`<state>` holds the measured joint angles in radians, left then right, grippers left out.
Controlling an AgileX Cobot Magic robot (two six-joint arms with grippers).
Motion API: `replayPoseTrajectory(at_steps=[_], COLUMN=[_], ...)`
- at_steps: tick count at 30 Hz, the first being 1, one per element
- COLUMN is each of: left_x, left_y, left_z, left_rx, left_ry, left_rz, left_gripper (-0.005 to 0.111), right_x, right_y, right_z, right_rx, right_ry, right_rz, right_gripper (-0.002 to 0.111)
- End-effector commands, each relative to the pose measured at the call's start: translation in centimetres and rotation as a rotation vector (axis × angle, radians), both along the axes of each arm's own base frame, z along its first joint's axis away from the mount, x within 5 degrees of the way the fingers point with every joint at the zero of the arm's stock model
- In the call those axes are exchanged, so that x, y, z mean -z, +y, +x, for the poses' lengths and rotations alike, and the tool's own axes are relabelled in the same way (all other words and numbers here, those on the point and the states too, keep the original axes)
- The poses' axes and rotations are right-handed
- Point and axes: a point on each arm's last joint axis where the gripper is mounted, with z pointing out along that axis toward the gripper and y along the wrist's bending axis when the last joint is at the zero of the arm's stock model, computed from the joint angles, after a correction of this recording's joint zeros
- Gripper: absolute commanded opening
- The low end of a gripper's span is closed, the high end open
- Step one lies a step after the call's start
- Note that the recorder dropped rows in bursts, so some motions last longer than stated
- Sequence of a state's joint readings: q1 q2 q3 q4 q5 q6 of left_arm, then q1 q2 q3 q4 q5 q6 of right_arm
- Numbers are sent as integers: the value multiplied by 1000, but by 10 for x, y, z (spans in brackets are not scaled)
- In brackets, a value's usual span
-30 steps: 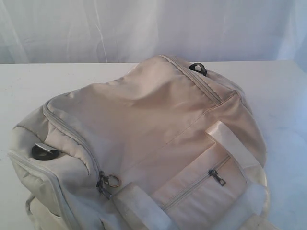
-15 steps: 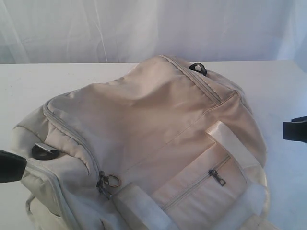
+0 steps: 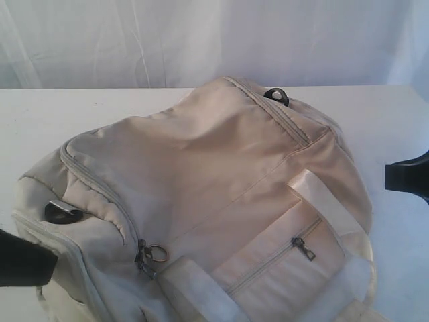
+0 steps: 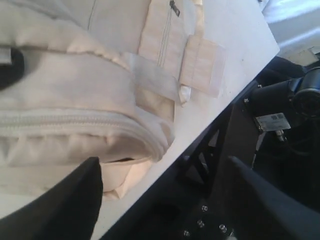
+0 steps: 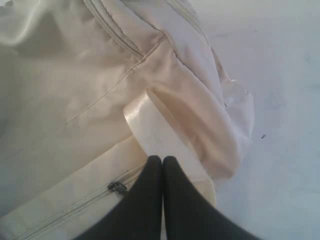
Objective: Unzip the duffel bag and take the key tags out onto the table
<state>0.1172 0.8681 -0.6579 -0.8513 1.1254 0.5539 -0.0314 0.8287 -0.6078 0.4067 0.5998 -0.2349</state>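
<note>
White table held the duffel bag mid-frame, still zipped, no key tags out. Left gripper gaped; right gripper pinched together, empty.

High exterior; wrists close over bag

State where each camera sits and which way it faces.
Exterior: off the arms, raised, looking down across the duffel bag toward a pale curtain; left gripper and right gripper poke in at the edges.
Left wrist: on the left arm, looking between open fingers at the bag's zipped end and the table edge.
Right wrist: on the right arm, looking past shut fingers at the strap.
Shared: all show the side-pocket zipper pull.
</note>
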Motion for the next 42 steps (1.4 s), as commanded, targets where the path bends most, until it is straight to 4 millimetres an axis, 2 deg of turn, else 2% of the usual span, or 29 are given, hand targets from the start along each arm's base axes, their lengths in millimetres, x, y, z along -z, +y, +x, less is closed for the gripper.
replayPoseTrajectory(at_steps=[1, 4, 9, 14, 18, 20, 21, 26, 33, 37, 39, 41, 42], left_x=[24, 36, 39, 39, 40, 42, 43, 42, 21, -2, -16, -27, -34], left_y=[0, 0, 0, 4, 6, 8, 9, 11, 13, 5, 1, -1, -3], left_z=[1, 5, 17, 24, 27, 27, 27, 28, 31, 31, 31, 29, 24], left_rx=[-18, -53, -132, -179, -201, -176, -170, -181, -152, -185, -149, -84, -31], left_ry=[96, 110, 72, 3, -31, -58, -62, -57, -63, 20, 0, -22, -11], left_rz=[-10, -30, -74, -39, -14, 23, 48, 75, 109, -44, -107, -108, -115], left_gripper=[70, 70, 67, 46, 18, 1, 0, 0, 0, 1, 9, 25, 46], right_x=[-4, -4, -4, -5, -5, -5, -5, -4, -4, -4, -4, -4, -4], right_y=[0, 0, 0, 0, 0, 0, 0, 0, 0, 0, 0, 1, 1], right_z=[1, 1, 2, 2, 3, 3, 3, 2, 2, 2, 2, 3, 3], right_rx=[-6, -6, -5, -3, -7, -9, -10, -12, -12, -12, -10, -7, -7], right_ry=[-24, -24, -27, -33, -37, -37, -38, -37, -37, -37, -37, -42, -42], right_rz=[-5, -5, -5, -8, -14, -16, -18, -23, -23, -21, -9, -4, -3], right_gripper=[0, 0, 0, 0, 0, 0, 0, 0, 0, 0, 0, 0, 0])
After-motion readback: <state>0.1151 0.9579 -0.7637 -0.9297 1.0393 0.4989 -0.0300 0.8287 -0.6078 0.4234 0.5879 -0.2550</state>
